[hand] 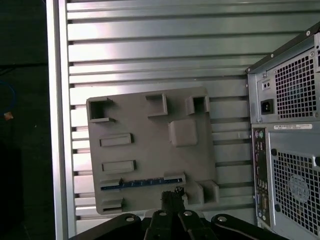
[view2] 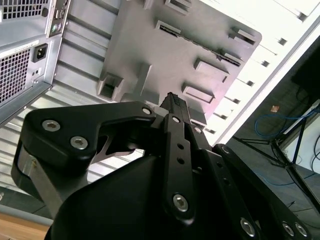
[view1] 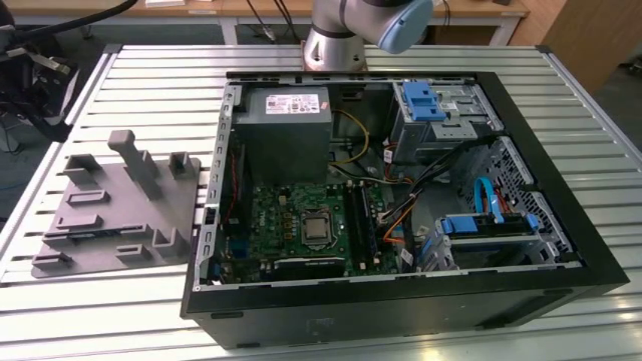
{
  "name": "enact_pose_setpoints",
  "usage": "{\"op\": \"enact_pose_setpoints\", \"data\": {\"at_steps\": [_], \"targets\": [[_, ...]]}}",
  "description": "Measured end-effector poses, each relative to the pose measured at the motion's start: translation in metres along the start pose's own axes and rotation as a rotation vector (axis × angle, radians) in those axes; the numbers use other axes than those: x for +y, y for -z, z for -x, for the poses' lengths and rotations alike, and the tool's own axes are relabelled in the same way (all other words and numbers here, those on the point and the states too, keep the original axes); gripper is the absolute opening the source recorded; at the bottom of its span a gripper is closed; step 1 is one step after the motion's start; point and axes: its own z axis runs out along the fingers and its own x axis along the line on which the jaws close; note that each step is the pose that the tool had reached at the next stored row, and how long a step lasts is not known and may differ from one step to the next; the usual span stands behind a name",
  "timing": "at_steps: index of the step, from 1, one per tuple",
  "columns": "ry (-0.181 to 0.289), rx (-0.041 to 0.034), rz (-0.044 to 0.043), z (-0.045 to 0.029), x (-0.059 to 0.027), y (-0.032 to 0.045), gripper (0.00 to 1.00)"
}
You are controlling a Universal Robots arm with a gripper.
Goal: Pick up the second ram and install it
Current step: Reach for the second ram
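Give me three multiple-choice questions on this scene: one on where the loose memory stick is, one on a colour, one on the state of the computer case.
1. Where does the second ram lie?
A. in a slot of the grey fixture plate
B. on the floor
C. on a chair

2. What colour are the drive latches in the computer case?
A. red
B. blue
C. yellow

3. How is the computer case?
A. shut, panel on
B. standing upright
C. lying on its side, open

Answers: 1 A, the first wrist view shows the stick seated in the plate's slot. 2 B, the latches show blue in the exterior view. 3 C, the motherboard is exposed from above.
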Motion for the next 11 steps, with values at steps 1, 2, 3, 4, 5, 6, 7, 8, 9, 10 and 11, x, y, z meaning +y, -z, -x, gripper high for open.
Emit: {"op": "enact_pose_setpoints", "data": {"at_steps": [1,2,3,4,5,6,7,8,9,10,11], "targets": [[0.0,0.0,0.0001,-0.0014,-0.0009,-0.0003,0.1],[0.0,0.0,0.0,-0.0025,-0.0016,-0.0006,0.1],[0.0,0.0001,0.0,-0.0036,-0.0024,-0.0009,0.1],[0.0,0.0,0.0,-0.0049,-0.0032,-0.0012,0.1],[0.0,0.0001,0.0,-0.0061,-0.004,-0.0015,0.1],[0.0,0.0001,0.0,-0.0074,-0.0047,-0.0018,0.1],[0.0,0.0001,0.0,-0.0088,-0.0056,-0.0021,0.1],[0.0,0.0,0.0,-0.01,-0.0064,-0.0024,0.1],[0.0,0.0,0.0,-0.0113,-0.0072,-0.0028,0.1],[0.0,0.0,0.0,-0.0126,-0.0079,-0.0031,0.1],[0.0,-0.0001,0.0,-0.0139,-0.0086,-0.0034,0.1]]}}
